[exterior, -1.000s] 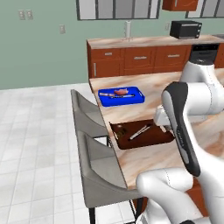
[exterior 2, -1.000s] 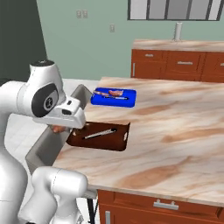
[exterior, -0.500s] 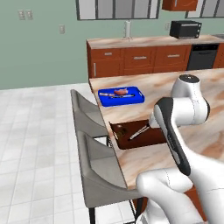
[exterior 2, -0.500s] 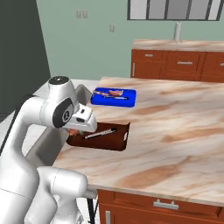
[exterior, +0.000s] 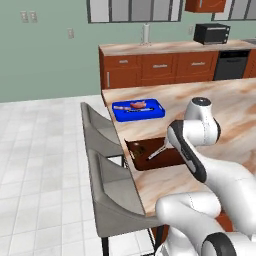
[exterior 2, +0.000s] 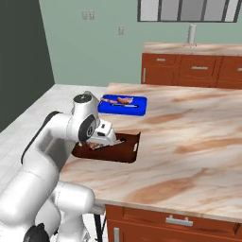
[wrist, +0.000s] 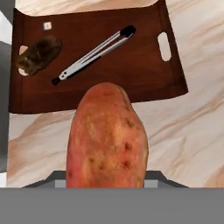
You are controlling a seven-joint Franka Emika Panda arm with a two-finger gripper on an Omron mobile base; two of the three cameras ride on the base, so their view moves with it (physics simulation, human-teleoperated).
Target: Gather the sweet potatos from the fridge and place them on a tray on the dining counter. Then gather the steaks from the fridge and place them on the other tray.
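Arm has folded lower since a second ago; the hand now sits over the near edge of the brown tray (wrist: 131,74), where before it hung higher off the counter (exterior 2: 189,137) edge. Trays haven't moved.

No readable writing; just a small pale square (wrist: 47,26) on the brown tray, too small to read.

Gripper (exterior 2: 101,142) is clamped on a sweet potato (wrist: 107,140), orange-red and speckled; in the hand view it hangs above bare counter with its tip overlapping the near edge of the brown tray. Fingers are hidden behind it.

Brown tray contents: grey tongs (wrist: 94,54) lying diagonally mid-tray, a darker sweet potato (wrist: 38,54) at one end next to a handle cutout. Second cutout (wrist: 164,46) at the opposite end.

Blue tray (exterior: 139,110) sits beyond the brown tray on the same counter, apart from it; holds a reddish slab that looks like steak (exterior: 137,105) plus a thin dark utensil.

Counter top is tan-pink marbled, with two grey stools (exterior: 107,180) beside the brown tray. Behind: red-brown cabinets (exterior: 160,67), black microwave (exterior: 212,33), white tile floor, green wall.
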